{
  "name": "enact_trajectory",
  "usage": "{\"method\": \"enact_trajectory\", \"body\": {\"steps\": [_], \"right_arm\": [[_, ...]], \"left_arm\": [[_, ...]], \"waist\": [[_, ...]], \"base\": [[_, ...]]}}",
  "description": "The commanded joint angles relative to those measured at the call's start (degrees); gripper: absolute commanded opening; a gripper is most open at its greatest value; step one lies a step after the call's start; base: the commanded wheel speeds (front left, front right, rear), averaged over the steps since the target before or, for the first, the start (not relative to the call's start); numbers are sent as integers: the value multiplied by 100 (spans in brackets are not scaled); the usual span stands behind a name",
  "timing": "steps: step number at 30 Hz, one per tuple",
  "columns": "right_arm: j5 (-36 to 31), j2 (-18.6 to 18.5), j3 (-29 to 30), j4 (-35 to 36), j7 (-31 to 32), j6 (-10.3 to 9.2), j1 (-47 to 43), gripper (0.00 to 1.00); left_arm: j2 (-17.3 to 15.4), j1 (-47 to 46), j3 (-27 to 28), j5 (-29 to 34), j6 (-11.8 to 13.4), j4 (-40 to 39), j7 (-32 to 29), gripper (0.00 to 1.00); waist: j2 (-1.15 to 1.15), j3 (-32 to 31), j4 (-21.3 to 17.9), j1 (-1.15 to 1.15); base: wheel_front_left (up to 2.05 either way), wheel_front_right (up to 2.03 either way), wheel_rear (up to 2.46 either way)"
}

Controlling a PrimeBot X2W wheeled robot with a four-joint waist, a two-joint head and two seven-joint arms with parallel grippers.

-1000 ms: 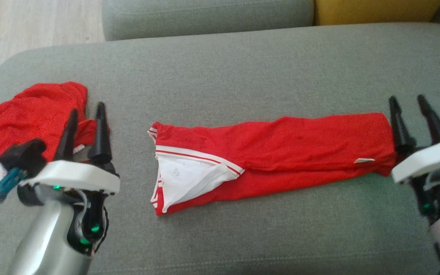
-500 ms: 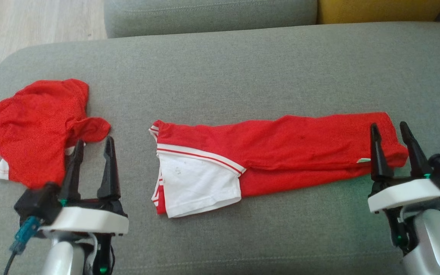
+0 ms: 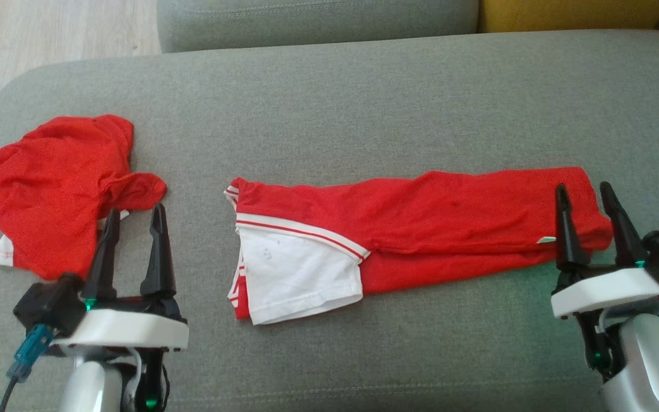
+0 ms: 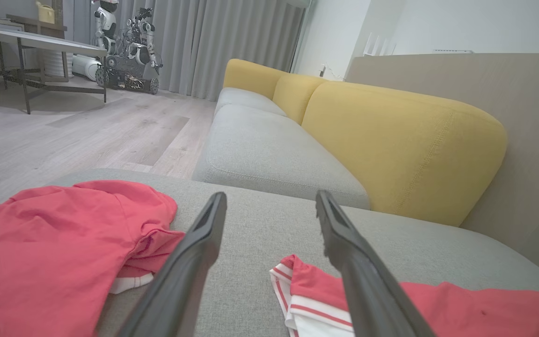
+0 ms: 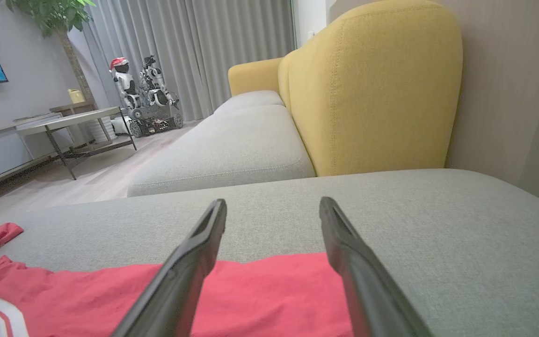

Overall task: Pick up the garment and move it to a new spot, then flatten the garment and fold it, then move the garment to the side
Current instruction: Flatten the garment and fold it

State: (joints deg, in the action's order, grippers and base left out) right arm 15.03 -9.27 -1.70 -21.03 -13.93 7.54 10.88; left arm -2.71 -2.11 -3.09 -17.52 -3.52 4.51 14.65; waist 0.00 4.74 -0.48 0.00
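- The right gripper (image 3: 583, 186) is hanging with its fingers spread apart and empty, over the near end of the folded red garment (image 3: 449, 223).
- The left gripper (image 3: 135, 210) is gaping empty too; the garment is lying to its right, with a crumpled red cloth (image 3: 49, 189) just left.

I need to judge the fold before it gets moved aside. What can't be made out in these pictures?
- Folded garment, head view: lower layers hidden under its own top layer; right end partly behind the right gripper.
- White panel, head view: dark marks too small to read.
- Crumpled red garment, head view: near edge partly behind the left gripper; its type unclear.
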Motion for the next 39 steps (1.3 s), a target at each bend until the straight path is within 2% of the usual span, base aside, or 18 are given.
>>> {"method": "enact_trajectory", "body": {"steps": [1,12,25,39], "right_arm": [[-19,-2,-52,132,-7,-5,74,100],[142,-4,503,-566,423,-5,575,100],[-41,94,1544,-1962,886,-5,1375,100],[-166,110,1623,-2804,1281,-5,1747,100]], "left_arm": [[-18,-269,158,-56,8,-219,34,100],[-18,-362,58,-97,14,-207,35,100],[-17,-563,-37,-60,-46,-133,35,100],[-17,-705,19,-30,-68,-125,35,100]], "waist": [[0,14,5,0],[0,266,102,0],[0,602,254,0],[0,808,286,0]], "base": [[0,0,0],[0,0,0],[0,0,0],[0,0,0]]}}
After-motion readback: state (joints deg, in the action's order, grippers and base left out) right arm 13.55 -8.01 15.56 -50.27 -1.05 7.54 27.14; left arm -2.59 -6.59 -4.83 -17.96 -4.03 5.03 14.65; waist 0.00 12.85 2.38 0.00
